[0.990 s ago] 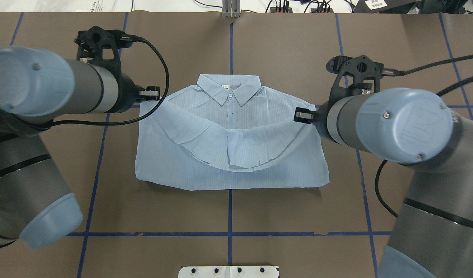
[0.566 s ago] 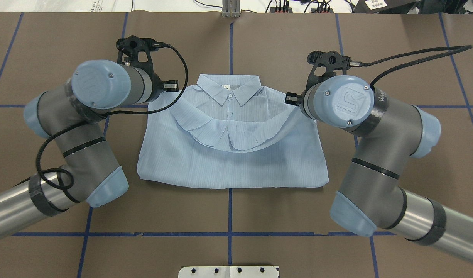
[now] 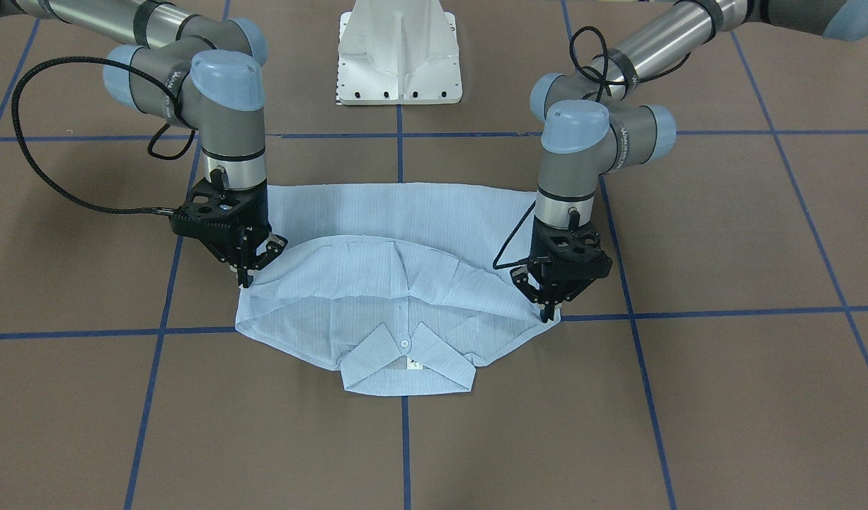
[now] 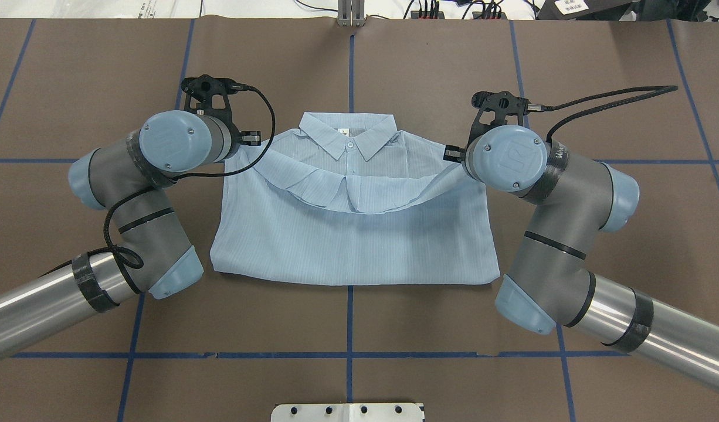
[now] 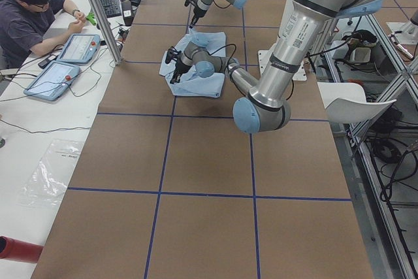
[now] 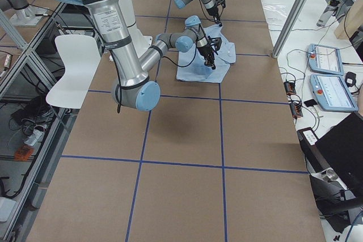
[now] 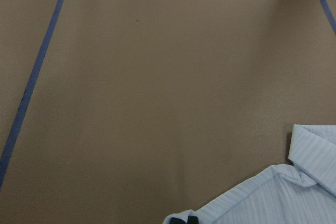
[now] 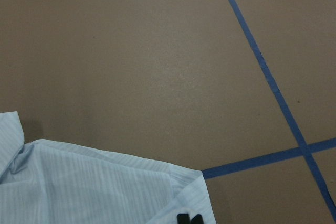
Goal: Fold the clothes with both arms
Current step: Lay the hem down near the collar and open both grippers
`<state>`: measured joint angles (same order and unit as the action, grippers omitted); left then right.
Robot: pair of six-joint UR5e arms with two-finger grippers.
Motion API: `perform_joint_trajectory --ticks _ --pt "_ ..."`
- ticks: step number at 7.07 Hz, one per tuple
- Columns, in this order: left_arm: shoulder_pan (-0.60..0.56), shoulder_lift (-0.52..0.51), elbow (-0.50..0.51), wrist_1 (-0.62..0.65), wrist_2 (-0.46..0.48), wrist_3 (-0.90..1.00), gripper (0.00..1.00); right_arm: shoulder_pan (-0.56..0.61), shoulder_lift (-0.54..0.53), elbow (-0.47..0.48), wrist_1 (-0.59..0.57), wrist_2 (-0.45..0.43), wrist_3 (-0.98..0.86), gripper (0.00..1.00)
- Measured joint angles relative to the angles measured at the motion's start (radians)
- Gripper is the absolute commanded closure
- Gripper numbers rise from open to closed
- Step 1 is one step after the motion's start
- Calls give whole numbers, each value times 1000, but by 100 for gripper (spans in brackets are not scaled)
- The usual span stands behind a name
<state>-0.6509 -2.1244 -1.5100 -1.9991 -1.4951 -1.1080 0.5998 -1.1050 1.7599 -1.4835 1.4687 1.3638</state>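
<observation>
The pale-blue striped shirt (image 4: 353, 246) lies front up on the brown table, its collar (image 4: 348, 138) at the far side. Its lower part is folded up, and the hem hangs in a shallow arc (image 3: 406, 283) just short of the collar (image 3: 406, 361). My left gripper (image 3: 546, 315) is shut on one hem corner by the shoulder, low over the table. My right gripper (image 3: 246, 278) pinches the other corner. Each wrist view shows dark fingertips (image 7: 181, 220) (image 8: 189, 219) with fabric at the bottom edge.
The white pedestal base (image 3: 398, 64) stands behind the shirt on the robot's side. Blue tape lines (image 4: 349, 319) cross the table. A person (image 5: 32, 17) sits at a side table with tablets (image 5: 68, 60). Pendants (image 6: 326, 60) lie on that side table.
Both arms have moved away from the robot and come down, carrying the hem toward the collar. The folded edge now sits higher up the shirt, close below the collar.
</observation>
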Motion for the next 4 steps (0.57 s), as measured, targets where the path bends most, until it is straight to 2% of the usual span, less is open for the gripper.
perform_joint_trajectory --ticks 4 --pt "-7 3 0 -4 1 53 100 22 -7 -23 1 -20 2 100"
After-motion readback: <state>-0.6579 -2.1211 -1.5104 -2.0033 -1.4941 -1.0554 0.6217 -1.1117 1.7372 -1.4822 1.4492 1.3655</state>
